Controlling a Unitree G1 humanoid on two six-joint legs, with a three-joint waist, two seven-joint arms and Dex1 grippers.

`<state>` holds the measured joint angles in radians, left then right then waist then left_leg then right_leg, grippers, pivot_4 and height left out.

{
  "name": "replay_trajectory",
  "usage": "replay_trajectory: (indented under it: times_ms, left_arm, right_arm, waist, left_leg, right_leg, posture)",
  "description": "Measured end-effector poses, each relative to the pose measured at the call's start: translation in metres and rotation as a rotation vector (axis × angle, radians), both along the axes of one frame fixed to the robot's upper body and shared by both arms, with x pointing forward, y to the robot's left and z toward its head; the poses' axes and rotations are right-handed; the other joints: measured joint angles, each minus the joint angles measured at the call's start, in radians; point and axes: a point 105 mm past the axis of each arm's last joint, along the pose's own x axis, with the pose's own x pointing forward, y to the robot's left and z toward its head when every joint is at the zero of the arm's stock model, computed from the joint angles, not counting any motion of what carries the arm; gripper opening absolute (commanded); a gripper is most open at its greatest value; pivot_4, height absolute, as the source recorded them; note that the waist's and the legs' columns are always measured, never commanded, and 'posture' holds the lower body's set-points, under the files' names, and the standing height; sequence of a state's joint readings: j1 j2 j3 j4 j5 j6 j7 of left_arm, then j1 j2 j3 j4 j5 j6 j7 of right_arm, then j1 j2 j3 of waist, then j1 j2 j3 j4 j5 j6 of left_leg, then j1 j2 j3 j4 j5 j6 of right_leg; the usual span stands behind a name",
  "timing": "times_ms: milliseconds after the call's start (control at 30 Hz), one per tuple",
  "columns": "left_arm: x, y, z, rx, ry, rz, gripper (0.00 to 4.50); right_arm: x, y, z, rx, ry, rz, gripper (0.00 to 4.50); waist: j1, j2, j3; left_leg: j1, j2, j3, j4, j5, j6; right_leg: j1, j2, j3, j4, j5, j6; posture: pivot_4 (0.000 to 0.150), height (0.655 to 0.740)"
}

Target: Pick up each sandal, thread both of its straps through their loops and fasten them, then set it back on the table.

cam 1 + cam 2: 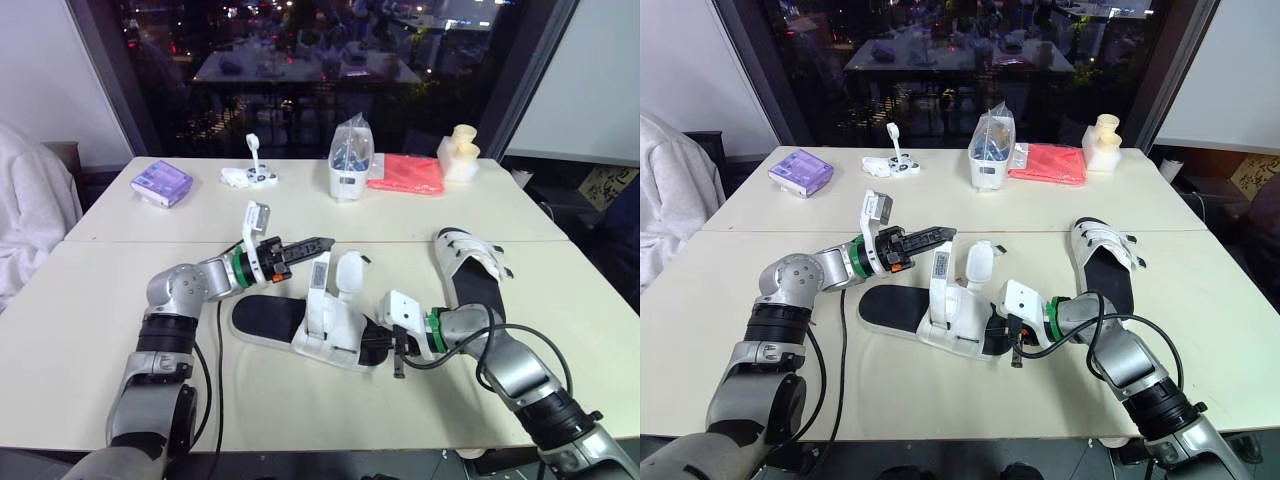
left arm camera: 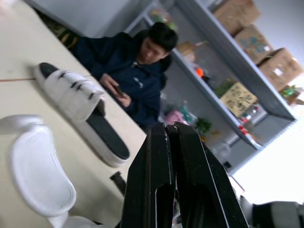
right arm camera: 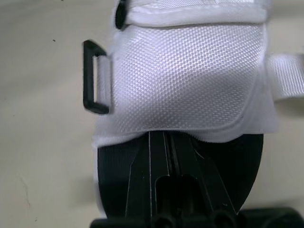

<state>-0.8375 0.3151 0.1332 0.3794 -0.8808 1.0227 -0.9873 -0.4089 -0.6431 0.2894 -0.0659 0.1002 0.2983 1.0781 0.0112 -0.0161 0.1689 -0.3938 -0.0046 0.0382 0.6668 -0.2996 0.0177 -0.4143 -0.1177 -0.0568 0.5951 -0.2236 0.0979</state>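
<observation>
An unfastened sandal point(image 1: 315, 325) is seen lying on the pale counter point(image 1: 90, 330) at lower centre of the head view, its black footbed exposed. Its two white straps are open: one point(image 1: 318, 282) stands upright and the other point(image 1: 347, 274) is folded back beside it. A second sandal point(image 1: 468, 270) is laid flat at centre right, well apart from the first, with its straps lying across the footbed.

The left end effector point(image 1: 322, 242) is held just above the upright strap, its black fingers pressed together with nothing between them. The right end effector point(image 3: 161, 142) is placed at the toe end of the near sandal. Its fingers are drawn narrow over the black footbed and their tips meet the edge of a white woven strap. Whether anything is pinched cannot be told. A black loop point(image 3: 95, 78) is shown at that strap's side.

At upper centre a white tub point(image 1: 346, 183) is set on the counter, with a clear plastic bag point(image 1: 352, 142) of bluish items rising from it. A red packet point(image 1: 405, 174) lies just beside it, with a cream object point(image 1: 459, 152) further right. Small white pieces point(image 1: 250, 175) and a purple packet point(image 1: 162, 183) are placed toward the upper left. A white garment point(image 1: 30, 215) is seen at the left edge.

In the left wrist view a seated person point(image 2: 130, 76) in dark clothing is pictured beyond the far sandal, before shelves of cardboard boxes point(image 2: 254, 31).

Print on the upright strap's label, the tub and the purple packet cannot be read.
</observation>
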Motion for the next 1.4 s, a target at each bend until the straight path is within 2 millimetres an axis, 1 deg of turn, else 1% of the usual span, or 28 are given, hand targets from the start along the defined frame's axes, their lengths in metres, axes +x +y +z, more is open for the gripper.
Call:
replay_trajectory:
  times_ms: [133, 267, 400, 500, 567, 733, 900, 1200, 1400]
  left_arm:
    - [0.001, -0.001, 0.000, -0.005, -0.006, -0.026, 0.02]
    - [-0.004, -0.007, 0.003, -0.001, -0.040, -0.088, 0.02]
    - [-0.016, -0.009, 0.007, 0.006, -0.075, -0.181, 0.02]
    - [-0.033, -0.013, 0.016, 0.031, -0.124, -0.277, 0.02]
    - [-0.041, -0.015, 0.019, 0.046, -0.145, -0.320, 0.02]
    - [-0.044, -0.016, 0.018, 0.057, -0.155, -0.345, 0.02]
    - [-0.031, -0.015, 0.007, 0.058, -0.166, -0.291, 0.02]
    - [0.007, -0.025, -0.027, 0.089, -0.140, -0.127, 0.02]
    - [0.023, -0.018, -0.033, 0.079, -0.139, -0.034, 0.02]
  right_arm:
    - [-0.001, 0.000, 0.000, -0.003, -0.002, 0.002, 0.00]
    - [-0.002, -0.001, 0.000, -0.004, -0.001, 0.002, 0.00]
    - [-0.003, -0.002, 0.000, -0.008, -0.003, 0.004, 0.00]
    - [-0.005, -0.002, 0.000, -0.014, -0.007, 0.006, 0.00]
    - [-0.005, -0.003, 0.001, -0.020, -0.010, 0.010, 0.00]
    - [-0.006, -0.003, 0.001, -0.026, -0.016, 0.026, 0.00]
    - [-0.007, -0.003, 0.000, -0.058, -0.032, 0.060, 0.00]
    - [-0.009, -0.003, 0.000, -0.063, -0.031, 0.063, 0.00]
    - [-0.011, -0.004, 0.000, -0.067, -0.032, 0.064, 0.00]
  waist:
    - [0.002, 0.000, 0.000]
    - [0.001, 0.000, 0.000]
    - [0.001, 0.000, 0.000]
    - [0.002, 0.000, 0.000]
    - [0.002, 0.000, 0.000]
    - [0.002, 0.000, 0.001]
    - [0.002, 0.000, 0.000]
    - [0.002, 0.000, 0.000]
    - [0.002, 0.000, 0.000]
  left_leg:
    - [0.000, -0.001, 0.000, 0.000, 0.000, 0.000]
    - [0.000, -0.001, 0.000, 0.000, 0.000, 0.000]
    - [-0.001, -0.001, 0.000, 0.000, 0.000, 0.000]
    - [-0.001, -0.001, 0.000, 0.000, 0.000, 0.000]
    - [-0.001, -0.001, 0.000, 0.000, 0.000, 0.000]
    - [-0.001, -0.001, 0.000, 0.000, 0.000, 0.001]
    - [-0.001, -0.002, 0.000, 0.000, 0.000, 0.001]
    - [0.000, -0.002, -0.001, 0.001, 0.000, 0.002]
    - [0.000, -0.002, -0.001, 0.001, -0.001, 0.002]
  right_leg:
    - [0.000, 0.001, 0.000, 0.000, 0.000, 0.000]
    - [0.001, 0.002, -0.001, 0.000, 0.000, 0.000]
    - [0.001, 0.002, -0.001, 0.000, 0.000, 0.001]
    - [0.001, 0.002, -0.001, 0.000, 0.000, 0.001]
    - [0.001, 0.002, -0.001, -0.001, 0.000, 0.001]
    - [0.001, 0.003, -0.001, 0.000, 0.000, 0.002]
    - [0.002, 0.003, -0.001, 0.000, 0.000, 0.004]
    - [0.003, 0.003, -0.002, 0.000, 0.000, 0.006]
    - [0.004, 0.003, -0.003, 0.000, 0.000, 0.007]
  posture:
    - [0.150, 0.7400]
    - [0.150, 0.7400]
    - [0.150, 0.7400]
    - [0.150, 0.7400]
    - [0.150, 0.7400]
    - [0.150, 0.7400]
    - [0.150, 0.7400]
    - [0.150, 0.7400]
    - [0.150, 0.7400]
